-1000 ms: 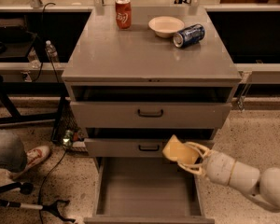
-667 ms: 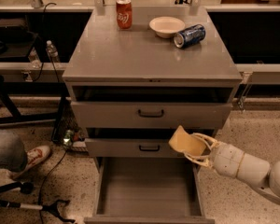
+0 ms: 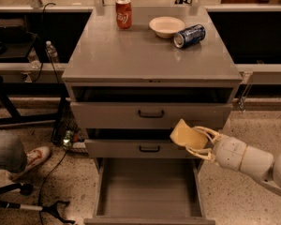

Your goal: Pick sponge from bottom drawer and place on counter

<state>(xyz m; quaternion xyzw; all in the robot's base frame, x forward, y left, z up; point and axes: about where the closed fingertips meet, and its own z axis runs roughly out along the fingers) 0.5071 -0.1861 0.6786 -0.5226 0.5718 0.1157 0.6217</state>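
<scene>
- Camera view — I'm carrying the sponge [image 3: 187,135] at this moment. The gripper [image 3: 199,143] is hanging in front of the cabinet's right side, level with the middle drawer [image 3: 126,149] and above the right edge of the bottom drawer [image 3: 147,189].
- The fingers [image 3: 207,131] are clamping the sponge, one above and one beneath, parted only as wide as the bent block between them. The sponge is sitting clear of the bottom drawer and, as far as I can make out, touching nothing else.
- I'm reading this as the carry step — the pick looks done and the placing is not yet done.
- The next move is calling for a lift well above the edge of the desk [image 3: 131,55], then a reach inward to bare surface. I'm judging the front half the safest spot.
- I'm watching the overhanging desk lip and the top drawer [image 3: 107,114], which is standing slightly open; either could snag the soft sponge on the way up.
- The bottom drawer is standing pulled well out and showing only bare grey floor.
- The bowl [image 3: 166,26] near the back of the desk is looking empty. The red can [image 3: 123,13] is standing upright to its left, and the blue can [image 3: 189,35] is lying on its side just to its right.
- The top and middle drawers are gaping a little, but their insides are dark and I cannot tell what they hold.
</scene>
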